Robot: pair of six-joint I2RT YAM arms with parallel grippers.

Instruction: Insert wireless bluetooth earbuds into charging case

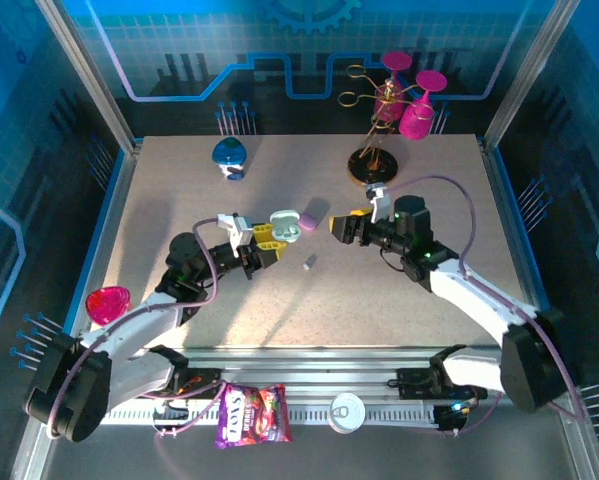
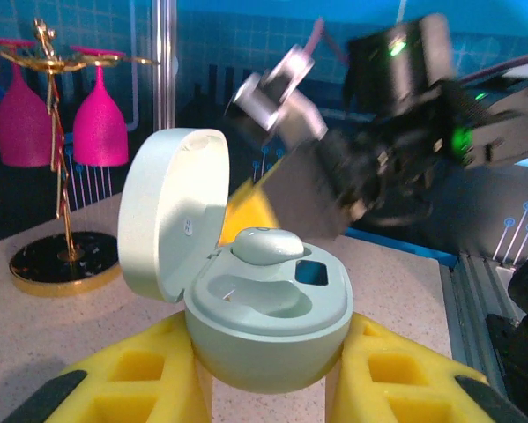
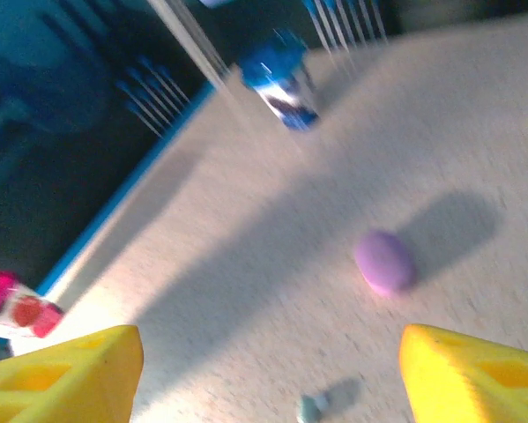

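Observation:
My left gripper is shut on a pale green charging case, gripping it by the sides between the yellow pads. Its lid stands open. One pale green earbud sits in the far slot, and the near slot is bare. My right gripper hovers open just right of the case with nothing between its fingers. A small loose earbud lies on the table below both grippers, seen near the bottom edge as the earbud in the right wrist view.
A closed lilac case lies just behind the grippers. A blue object stands at the back left, and a gold rack with pink glasses at the back right. A pink container sits by the left arm. A candy bag lies on the front rail.

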